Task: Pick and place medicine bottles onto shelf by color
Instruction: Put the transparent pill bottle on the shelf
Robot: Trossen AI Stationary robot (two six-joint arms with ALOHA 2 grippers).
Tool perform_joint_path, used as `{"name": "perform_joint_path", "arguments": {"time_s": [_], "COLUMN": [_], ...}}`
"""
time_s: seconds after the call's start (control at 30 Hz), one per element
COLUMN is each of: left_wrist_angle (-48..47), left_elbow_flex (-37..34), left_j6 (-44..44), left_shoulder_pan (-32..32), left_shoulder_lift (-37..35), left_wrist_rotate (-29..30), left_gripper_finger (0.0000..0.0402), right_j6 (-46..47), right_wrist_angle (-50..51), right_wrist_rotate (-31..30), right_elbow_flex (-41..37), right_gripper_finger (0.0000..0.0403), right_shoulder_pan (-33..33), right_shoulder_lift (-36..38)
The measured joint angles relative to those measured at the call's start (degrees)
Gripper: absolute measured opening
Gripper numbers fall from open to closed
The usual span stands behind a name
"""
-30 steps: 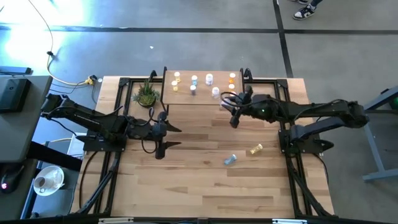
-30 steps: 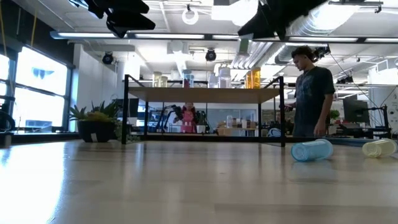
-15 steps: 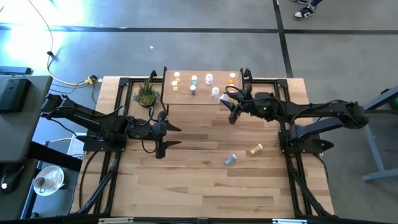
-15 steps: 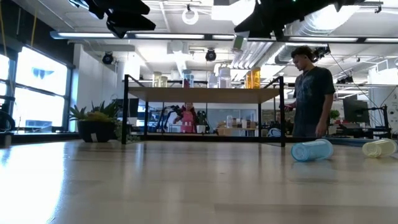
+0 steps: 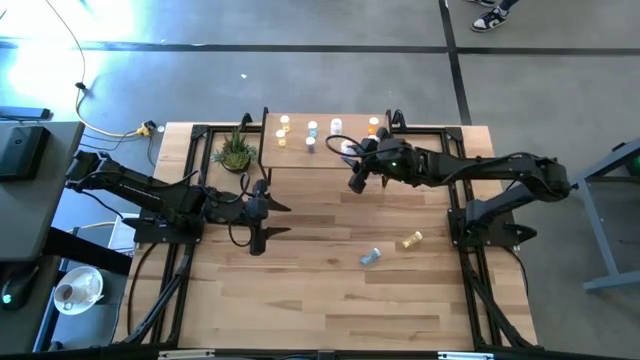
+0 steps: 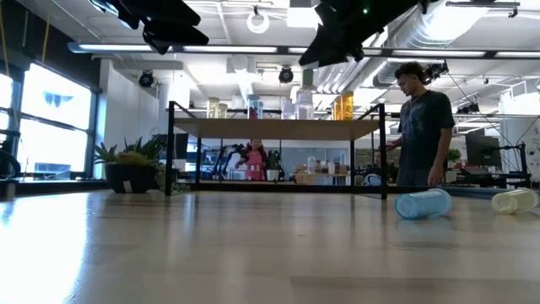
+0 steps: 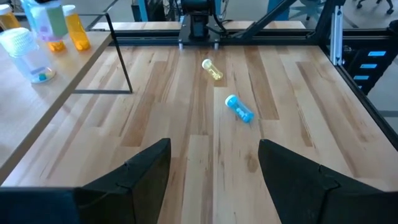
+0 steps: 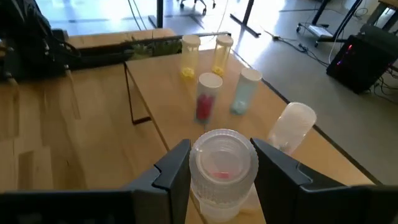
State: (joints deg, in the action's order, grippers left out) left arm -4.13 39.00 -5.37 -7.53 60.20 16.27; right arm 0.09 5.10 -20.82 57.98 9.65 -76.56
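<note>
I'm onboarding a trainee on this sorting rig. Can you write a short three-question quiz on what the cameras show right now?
1. True or false: the right tool holds a clear bottle above the shelf.
2. How many bottles lie on their sides on the table? A) none B) two C) four
3. Fill in: the left tool is ____, holding nothing.

Key:
1. True.
2. B: a blue bottle and a yellow bottle.
3. open

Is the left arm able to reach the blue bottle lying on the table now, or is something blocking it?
Probably yes. The left gripper is open and empty, and only bare table lies between it and the blue bottle. The right gripper is busy over the shelf, holding a clear bottle.
</note>
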Motion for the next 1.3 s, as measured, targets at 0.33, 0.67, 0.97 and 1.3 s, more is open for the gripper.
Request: {"name": "perform_joint_path", "arguments": {"time_s": [0.33,0.67,0.97,1.3], "left_wrist_angle": [-0.60,-0.58,-0.57,-0.58], "left_elbow_flex": [0.00,0.00,0.00,0.00], "left_j6": [0.00,0.00,0.00,0.00], "left_shoulder_pan": [0.00,0.00,0.00,0.00], "left_shoulder_lift": [0.00,0.00,0.00,0.00], "left_wrist_rotate": [0.00,0.00,-0.01,-0.01], "left_gripper_finger": [0.0231,0.0231,0.0231,0.0231], "right_j6": [1.10,0.01,0.60,5.43], "right_wrist_angle": [3.07,1.84,0.83,1.10], "right_wrist_rotate": [0.16,3.29,7.85,7.22], "right_elbow_flex": [1.33,1.33,1.33,1.22], "right_gripper_finger": [0.0134,0.0134,0.0134,0.0134], "right_shoulder_pan": [3.15,7.33,8.30,6.92], "right_shoulder_lift": [-4.17,-4.56,-4.56,-4.78]}}
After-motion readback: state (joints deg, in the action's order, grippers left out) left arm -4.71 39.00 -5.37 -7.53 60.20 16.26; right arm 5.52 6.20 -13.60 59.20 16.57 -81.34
